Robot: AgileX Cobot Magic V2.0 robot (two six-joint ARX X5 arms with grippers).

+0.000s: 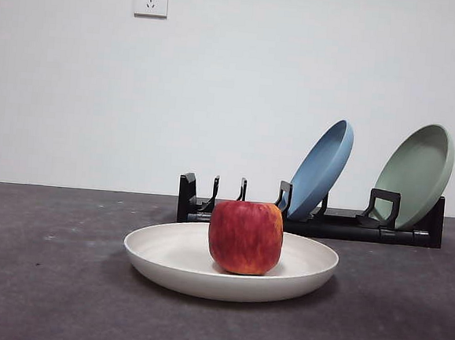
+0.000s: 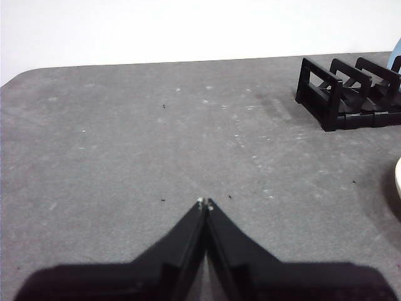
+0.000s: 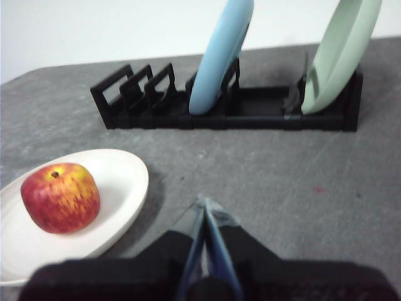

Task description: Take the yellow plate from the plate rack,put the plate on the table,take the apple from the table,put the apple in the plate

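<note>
Squat red apple with yellow-orange streaks [image 1: 246, 237] sits upright inside wide shallow cream matte plate [image 1: 203, 274], plate flat on dark grey mottled table [image 1: 37, 281], in front of long low black plate rack [image 1: 318, 222] — task looks complete.

Left gripper [image 2: 205, 204] pressed together, empty, over bare table. Right gripper [image 3: 203, 204] pressed together, empty, held up clear of plate.

Risks:
- right arm clipping rim — apple could roll
- tilted blue plate [image 1: 320, 169], pale green plate [image 1: 416, 173] knocked from rack

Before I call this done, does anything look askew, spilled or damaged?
Nothing stands out. The apple sits upright in the yellow plate, flat on the table. The blue plate and green plate lean in the plate rack.
</note>
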